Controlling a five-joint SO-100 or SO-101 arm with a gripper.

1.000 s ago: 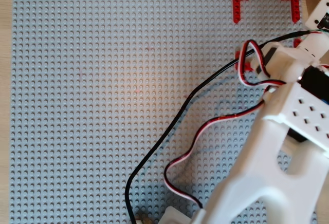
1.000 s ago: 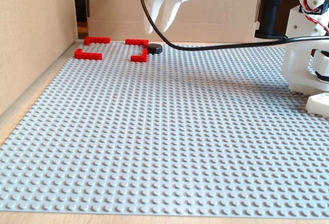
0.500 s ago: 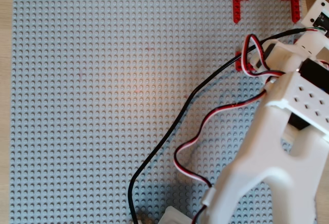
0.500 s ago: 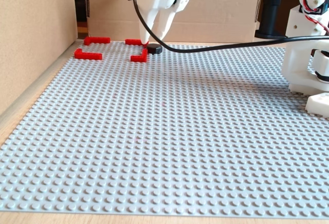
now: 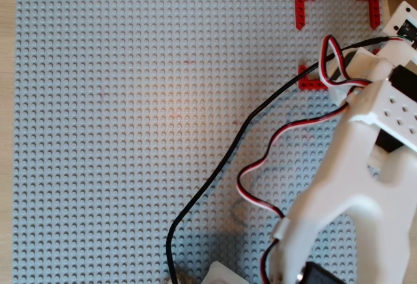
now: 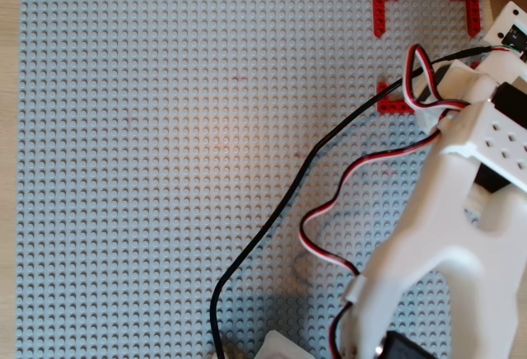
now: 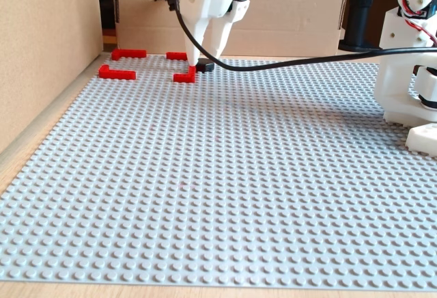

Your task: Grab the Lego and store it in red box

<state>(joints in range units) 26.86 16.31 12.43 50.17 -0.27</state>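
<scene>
In the fixed view my gripper (image 7: 202, 60) reaches straight down at the far left of the grey baseplate (image 7: 225, 175). Its fingers close in on the small black Lego (image 7: 207, 67), which sits at plate level. The Lego is right beside the near right corner piece (image 7: 184, 76) of the red box (image 7: 117, 74), at the box's right edge. I cannot tell whether it is inside the outline. In both overhead views the white arm (image 5: 365, 141) (image 6: 461, 178) covers the Lego and one corner of the red box (image 5: 305, 7) (image 6: 385, 9).
Black and red-white cables (image 5: 228, 154) trail across the plate from the arm. The arm's base (image 7: 410, 72) stands at the right of the fixed view. A cardboard wall (image 7: 41, 52) runs along the left and another stands behind the box.
</scene>
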